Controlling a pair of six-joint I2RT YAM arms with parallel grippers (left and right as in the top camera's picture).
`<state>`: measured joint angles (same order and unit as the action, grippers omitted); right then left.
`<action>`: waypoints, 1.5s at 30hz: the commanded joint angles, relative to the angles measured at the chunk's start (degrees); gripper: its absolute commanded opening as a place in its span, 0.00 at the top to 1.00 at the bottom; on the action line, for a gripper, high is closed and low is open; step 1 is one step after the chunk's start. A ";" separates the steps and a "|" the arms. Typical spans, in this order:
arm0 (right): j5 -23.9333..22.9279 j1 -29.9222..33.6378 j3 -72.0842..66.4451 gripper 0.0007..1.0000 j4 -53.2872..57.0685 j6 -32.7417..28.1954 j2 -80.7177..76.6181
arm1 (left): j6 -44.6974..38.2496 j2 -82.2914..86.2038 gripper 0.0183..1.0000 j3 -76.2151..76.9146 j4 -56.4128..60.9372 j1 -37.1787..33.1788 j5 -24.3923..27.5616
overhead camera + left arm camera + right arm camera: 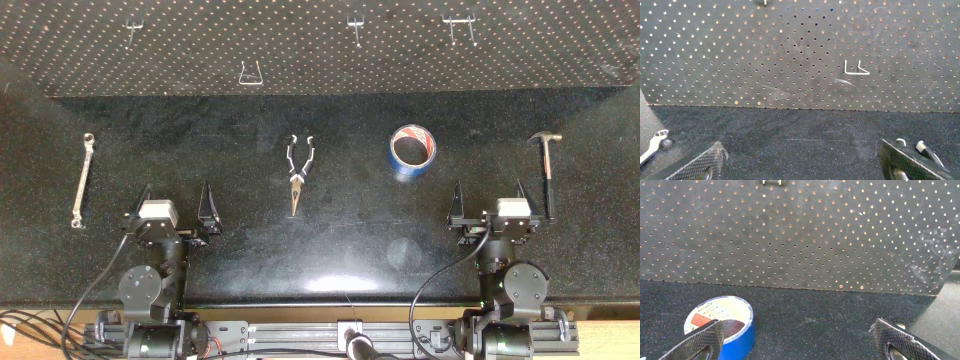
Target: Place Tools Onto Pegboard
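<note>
At the bottom edge of the top view stood the two arms' bases. Just up the frame from them, the black two-fingered left tool (176,188) was at lower left. Its fingers were spread wide and gripped nothing. The matching right tool (488,187), at lower right, was equally wide open and also gripped nothing. Both were over the black speckled surface (250,240).

Four implements lay on that surface, in a loose row across the middle of the frame and well apart from one another. A slim silver metal wrench (82,180) lay at far left, outside the left tool, its length running up the frame with a slight tilt. Pale-handled needle-nose pliers (300,172) lay at centre, tip towards the bottom edge and handles parted towards the top. A blue roll of tape (412,151) sat right of centre, lying flat with its hole upward; in the right wrist view it was just beyond one finger. A black-handled hammer with a metal head (547,175) lay at far right, just beside the right tool, head towards the top.

Farthest off, a dark perforated pegboard (300,45) filled the top of the frame. It carried white wire hooks (250,75) at upper left, left of centre, upper centre and upper right.
</note>
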<state>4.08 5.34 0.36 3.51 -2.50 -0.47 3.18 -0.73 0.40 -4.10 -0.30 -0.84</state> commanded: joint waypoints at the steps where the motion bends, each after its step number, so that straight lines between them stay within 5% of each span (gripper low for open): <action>1: -0.66 0.09 -0.11 0.02 0.35 -0.61 0.42 | -0.68 0.55 0.01 -0.09 -0.39 -0.46 0.02; 25: -0.66 0.09 -0.11 0.02 0.35 -0.61 0.42 | -0.68 0.55 0.01 -0.09 -0.35 -0.55 0.02; 32: -0.66 0.09 -0.11 0.02 0.35 -0.61 0.42 | 2.01 0.55 0.00 0.17 -1.16 -6.16 1.07; 37: -0.66 0.09 -0.11 0.03 0.35 -0.61 0.42 | 10.12 -2.91 0.00 11.69 -21.38 -12.31 1.29; 45: -0.66 0.09 -0.11 0.02 0.35 -0.61 0.42 | 3.13 -36.09 0.01 43.01 -42.91 -26.73 0.90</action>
<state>3.95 5.34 0.36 3.51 -2.50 -0.47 11.68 -25.78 32.77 -42.63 -20.51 -0.12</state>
